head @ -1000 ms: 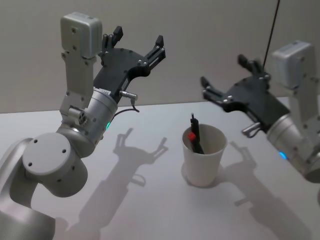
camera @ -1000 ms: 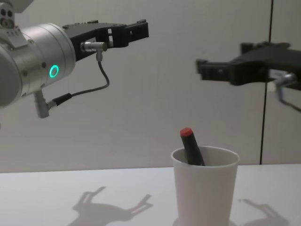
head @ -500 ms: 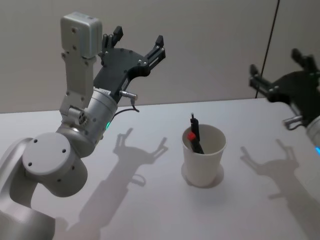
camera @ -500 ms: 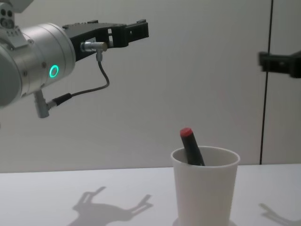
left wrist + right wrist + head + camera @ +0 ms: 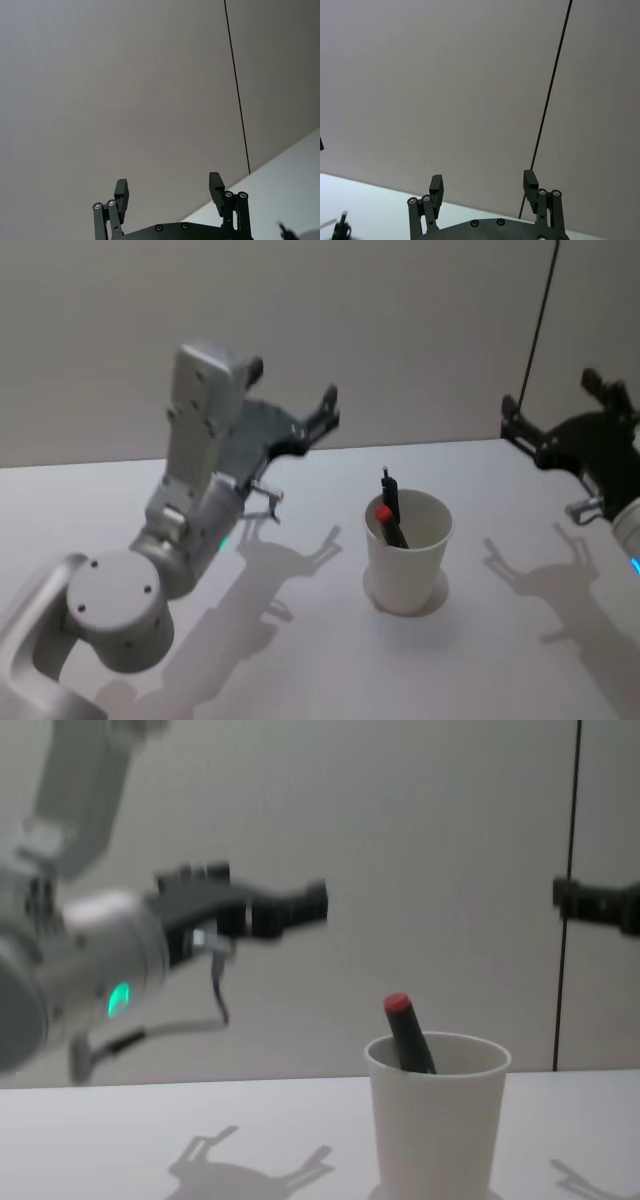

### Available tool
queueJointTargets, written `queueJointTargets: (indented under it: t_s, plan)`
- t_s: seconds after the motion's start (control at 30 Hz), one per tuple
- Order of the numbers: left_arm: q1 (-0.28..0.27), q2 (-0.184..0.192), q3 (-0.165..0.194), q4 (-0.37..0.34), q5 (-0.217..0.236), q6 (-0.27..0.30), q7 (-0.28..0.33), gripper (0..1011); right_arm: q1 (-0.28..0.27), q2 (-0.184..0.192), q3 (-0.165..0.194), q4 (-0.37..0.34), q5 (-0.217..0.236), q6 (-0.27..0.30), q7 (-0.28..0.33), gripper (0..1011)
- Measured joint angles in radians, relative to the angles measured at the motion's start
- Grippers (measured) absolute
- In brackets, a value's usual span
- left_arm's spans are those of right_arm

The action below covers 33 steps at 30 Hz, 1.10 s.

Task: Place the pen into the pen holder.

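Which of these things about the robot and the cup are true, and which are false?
1. The black pen with the red end stands inside the plain white paper cup. True.
2. The cup lies tipped over on the white table. False: it stands upright.
3. The left gripper holds the pen. False: its jaws are open and empty, up in the air to the cup's left.
4. The right gripper has open jaws. True.
5. The pen leans against the cup's wall. True.
6. The right gripper touches the cup. False: it hangs well off to the cup's right.
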Motion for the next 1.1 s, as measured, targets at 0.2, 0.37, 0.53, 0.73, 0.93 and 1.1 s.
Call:
queueJointTargets:
  t_s: [0.2,0.37,0.53,0.73,0.93,1.1]
  plan:
    - [0.010,0.047,0.045,0.038,0.018,-0.021,0.008,1001,-0.039,-0.031,0.025,0.048,0.028,-0.043,0.066,1001]
    - [0.012,0.056,0.055,0.046,0.022,-0.026,0.010,1001,-0.068,-0.054,0.042,0.084,0.048,-0.076,0.114,1001]
    - [0.012,0.057,0.055,0.047,0.022,-0.027,0.010,1001,-0.079,-0.062,0.049,0.097,0.056,-0.087,0.132,1001]
    - [0.012,0.057,0.055,0.047,0.022,-0.027,0.010,1001,-0.079,-0.063,0.050,0.098,0.056,-0.088,0.134,1001]
    - [0.012,0.057,0.055,0.047,0.022,-0.027,0.010,1001,-0.079,-0.063,0.050,0.098,0.056,-0.089,0.134,1001]
    - [0.012,0.057,0.055,0.047,0.022,-0.026,0.010,1001,-0.079,-0.063,0.049,0.098,0.056,-0.089,0.135,1001]
